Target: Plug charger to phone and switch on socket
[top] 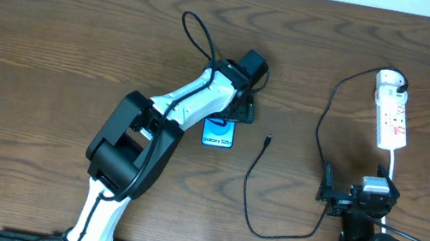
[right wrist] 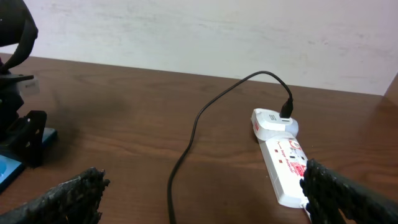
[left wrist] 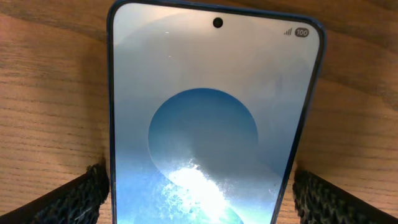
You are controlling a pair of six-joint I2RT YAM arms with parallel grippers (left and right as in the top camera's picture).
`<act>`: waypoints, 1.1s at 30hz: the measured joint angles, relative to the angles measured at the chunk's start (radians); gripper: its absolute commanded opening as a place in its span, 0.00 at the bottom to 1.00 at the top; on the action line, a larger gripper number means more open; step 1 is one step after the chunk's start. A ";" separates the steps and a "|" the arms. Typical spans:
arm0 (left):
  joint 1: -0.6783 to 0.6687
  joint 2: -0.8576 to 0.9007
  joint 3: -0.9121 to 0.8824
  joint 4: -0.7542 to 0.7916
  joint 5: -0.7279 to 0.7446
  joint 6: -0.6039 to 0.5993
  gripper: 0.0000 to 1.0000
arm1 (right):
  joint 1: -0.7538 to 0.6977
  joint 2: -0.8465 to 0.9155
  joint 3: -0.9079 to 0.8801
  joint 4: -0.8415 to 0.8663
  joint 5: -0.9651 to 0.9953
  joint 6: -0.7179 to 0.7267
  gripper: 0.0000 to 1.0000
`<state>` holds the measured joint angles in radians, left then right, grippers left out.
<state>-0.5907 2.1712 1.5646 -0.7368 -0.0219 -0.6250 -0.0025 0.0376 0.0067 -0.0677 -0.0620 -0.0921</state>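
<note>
- The small smartphone with a blue frame and blue-and-white screen (top: 219,134) lies flat on the brown wooden table (top: 57,26), just left of centre in the overhead view.
- The left gripper (left wrist: 199,186) hangs over the phone with its jaws spread wide. One textured black finger (left wrist: 87,196) sits at each long edge, but the frames do not show whether the pads touch the frame.
- The long thin black charger cable (top: 247,203) is not in the phone. Its small connector tip lies loose on the wood to the right of the phone, clearly apart from it.
- The cable's far end sits in a white adapter block at the top end of the narrow white power strip with red markings (top: 393,118), in the upper right of the overhead view.
- The right gripper (right wrist: 202,180) is raised in the lower right, jaws wide apart and holding nothing, facing the strip.
- As I judge it, only the mains end is done. Picking up the tip, seating it in the phone's port and pressing the switch all remain, and the switch's position cannot be read.
</note>
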 measured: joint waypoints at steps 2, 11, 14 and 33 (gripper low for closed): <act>0.000 0.000 0.000 0.000 -0.001 -0.003 0.88 | 0.000 0.000 0.000 0.000 0.000 0.000 0.99; 0.002 0.000 0.000 0.003 -0.004 -0.005 0.82 | 0.000 0.000 0.000 0.000 0.000 0.000 0.99; 0.002 0.000 0.000 0.003 -0.004 -0.005 0.82 | 0.000 0.000 0.000 0.000 0.000 0.000 0.99; 0.005 -0.024 -0.005 -0.087 0.018 -0.006 0.82 | 0.000 0.000 0.000 0.000 0.000 0.000 0.99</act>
<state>-0.5861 2.1471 1.5597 -0.8234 -0.0044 -0.6315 -0.0025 0.0376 0.0067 -0.0673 -0.0620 -0.0921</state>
